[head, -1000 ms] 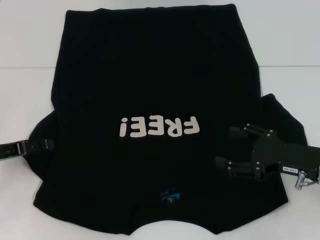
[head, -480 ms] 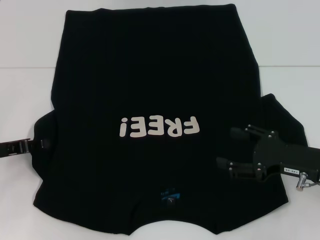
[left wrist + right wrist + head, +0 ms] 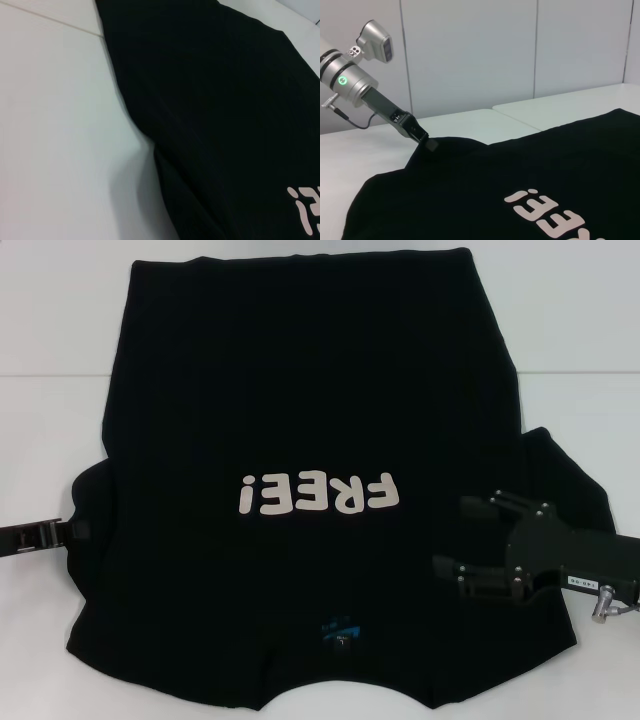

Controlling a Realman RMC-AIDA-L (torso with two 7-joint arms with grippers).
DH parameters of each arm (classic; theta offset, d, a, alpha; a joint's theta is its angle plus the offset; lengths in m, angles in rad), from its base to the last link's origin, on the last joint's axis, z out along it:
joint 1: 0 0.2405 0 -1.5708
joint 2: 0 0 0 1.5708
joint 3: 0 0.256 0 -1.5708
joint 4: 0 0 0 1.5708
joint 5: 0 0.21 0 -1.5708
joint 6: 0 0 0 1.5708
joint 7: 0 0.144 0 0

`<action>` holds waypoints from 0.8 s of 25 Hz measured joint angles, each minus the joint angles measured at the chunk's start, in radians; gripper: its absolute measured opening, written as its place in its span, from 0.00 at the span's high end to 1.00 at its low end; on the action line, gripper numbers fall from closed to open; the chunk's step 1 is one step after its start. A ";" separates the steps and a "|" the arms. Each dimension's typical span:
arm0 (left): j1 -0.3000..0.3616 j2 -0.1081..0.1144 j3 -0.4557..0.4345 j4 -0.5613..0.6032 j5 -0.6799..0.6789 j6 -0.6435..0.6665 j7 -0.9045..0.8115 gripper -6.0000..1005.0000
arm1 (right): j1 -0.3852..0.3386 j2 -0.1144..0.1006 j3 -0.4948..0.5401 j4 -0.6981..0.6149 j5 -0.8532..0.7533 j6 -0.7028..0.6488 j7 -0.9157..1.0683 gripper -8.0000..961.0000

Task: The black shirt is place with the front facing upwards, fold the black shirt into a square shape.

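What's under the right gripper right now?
The right gripper sits over the black shirt, near its right sleeve. Only black cloth shows beneath it; whether the fingers touch the fabric, and the table below, is hidden.

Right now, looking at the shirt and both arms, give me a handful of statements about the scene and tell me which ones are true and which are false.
1. The black shirt lies with its printed letters facing up. True.
2. The right gripper is parked off the shirt on the bare table. False: it is over the shirt, by the sleeve on the robot's right, its fingers spread apart.
3. The left gripper is at the edge of the sleeve on the robot's left. True.
4. The shirt has already been folded into a square. False: it is still spread out, both sleeves showing.
5. The neck label is on the far side of the shirt from the robot. False: it is at the near end.
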 joint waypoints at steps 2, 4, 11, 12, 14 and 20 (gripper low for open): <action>0.002 0.000 -0.001 -0.001 0.000 0.000 0.000 0.93 | -0.001 0.000 0.001 0.000 0.000 0.000 0.000 0.04; 0.008 0.000 -0.012 0.000 -0.001 0.001 -0.002 0.96 | -0.001 0.000 0.004 0.000 0.000 -0.002 0.001 0.04; 0.051 0.000 -0.162 -0.004 -0.003 0.005 0.003 0.99 | -0.002 0.000 0.005 0.000 0.000 -0.008 0.001 0.03; 0.058 0.000 -0.183 -0.004 -0.003 0.010 0.005 0.99 | -0.002 0.000 0.005 0.000 0.000 -0.011 0.002 0.03; 0.072 0.000 -0.218 -0.004 -0.004 0.022 0.009 0.99 | -0.002 -0.001 0.006 0.000 0.000 -0.015 0.002 0.03; 0.114 -0.009 -0.263 -0.006 -0.040 0.052 0.014 0.99 | -0.005 -0.002 0.011 0.000 0.001 -0.021 0.002 0.03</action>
